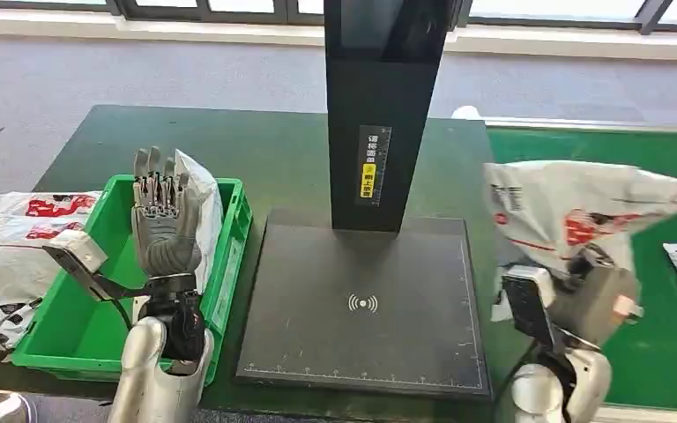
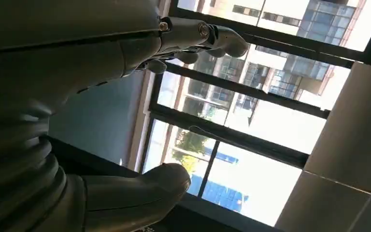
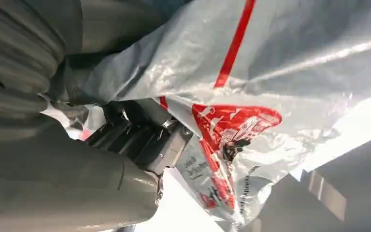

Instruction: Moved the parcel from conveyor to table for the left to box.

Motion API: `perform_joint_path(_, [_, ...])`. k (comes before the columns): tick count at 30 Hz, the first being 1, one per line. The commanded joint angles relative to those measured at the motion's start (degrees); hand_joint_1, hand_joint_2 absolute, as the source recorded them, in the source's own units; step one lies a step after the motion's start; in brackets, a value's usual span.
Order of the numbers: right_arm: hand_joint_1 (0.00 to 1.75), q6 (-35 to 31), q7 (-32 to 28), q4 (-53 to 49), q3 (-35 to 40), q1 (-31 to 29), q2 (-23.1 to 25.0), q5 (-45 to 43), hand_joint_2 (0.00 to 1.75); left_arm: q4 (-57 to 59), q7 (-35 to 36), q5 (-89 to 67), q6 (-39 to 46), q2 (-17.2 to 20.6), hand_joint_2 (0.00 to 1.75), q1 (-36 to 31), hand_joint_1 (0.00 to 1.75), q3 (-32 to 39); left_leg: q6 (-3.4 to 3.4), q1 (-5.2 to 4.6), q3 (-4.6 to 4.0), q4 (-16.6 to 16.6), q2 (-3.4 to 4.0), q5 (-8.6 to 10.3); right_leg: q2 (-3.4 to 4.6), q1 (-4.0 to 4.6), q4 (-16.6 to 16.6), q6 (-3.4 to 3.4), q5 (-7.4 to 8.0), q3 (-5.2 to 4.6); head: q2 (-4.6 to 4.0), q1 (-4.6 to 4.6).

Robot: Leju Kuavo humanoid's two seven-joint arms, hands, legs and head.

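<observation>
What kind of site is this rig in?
Probably a parcel-sorting or logistics test station: the right hand holds a plastic courier parcel above a green conveyor, beside a black scanner stand and a green crate with a parcel inside.

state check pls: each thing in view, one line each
parcel: lifted off the conveyor, held by the right hand
right hand: gripping the parcel from below
left hand: raised above the green bin, fingers apart, holding nothing
green bin: on the table, one parcel leaning inside
conveyor: another parcel lying at its right edge
</observation>
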Motion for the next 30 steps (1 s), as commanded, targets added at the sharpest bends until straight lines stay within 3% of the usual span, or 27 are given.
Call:
perform_joint_path(1, [1.75, 9.3, 0.25, 17.75, 23.78, -5.95, -2.64, -8.14, 1.75, 6.0, -0.13, -0.13, 0.46, 1.25, 1.75, -4.36, 0.0, -2.35, -0.09, 0.04, 0.11, -0.09, 0.25, 0.05, 0.18, 0.04, -0.08, -0.07, 0.08, 0.04, -0.02, -0.02])
perform_joint_path(3, [1.75, 12.26, -0.1, 19.39, 24.7, -6.52, -3.37, -10.79, 1.75, 6.27, -0.11, -0.21, 0.52, 1.29, 1.75, -4.58, 0.0, -2.61, -0.07, 0.06, 0.12, -0.08, 0.09, 0.05, 0.05, 0.06, -0.09, -0.06, 0.05, 0.11, -0.02, -0.02])
perform_joint_path(13, [1.75, 12.94, -1.22, 22.05, 24.89, -7.02, -4.12, -11.77, 1.75, 4.82, -0.02, 0.25, 0.64, 1.03, 1.75, -2.75, 0.0, -2.44, -0.06, 0.02, 0.14, -0.16, 0.08, 0.06, 0.03, 0.01, -0.2, -0.08, 0.05, 0.17, -0.02, -0.02])
perform_joint_path(14, [0.14, 12.35, -1.14, 22.01, 24.57, -6.87, -3.88, -11.87, 1.75, 4.71, -0.02, 0.25, 0.64, 1.01, 1.75, -2.68, 0.0, -2.49, -0.06, 0.04, 0.09, -0.1, 0.06, 0.04, 0.03, 0.03, -0.15, -0.07, 0.04, 0.14, 0.0, -0.02])
perform_joint_path(15, [0.0, 12.22, -1.01, 22.19, 24.64, -6.83, -3.87, -11.81, 1.75, 4.57, -0.02, 0.25, 0.64, 1.03, 1.75, -2.6, 0.0, -2.56, -0.06, 0.03, 0.16, -0.19, 0.09, 0.07, 0.03, 0.02, -0.23, -0.09, 0.06, 0.2, -0.02, -0.02])
perform_joint_path(30, [0.0, 10.78, -0.52, 22.56, 24.73, -7.15, -4.02, -12.22, 1.75, 3.98, 0.72, -0.01, 1.02, 1.38, 1.75, -2.01, 0.0, -2.87, -0.06, 0.02, 0.1, -0.13, 0.06, 0.05, 0.01, 0.02, -0.16, -0.07, 0.04, 0.14, 0.0, -0.02])
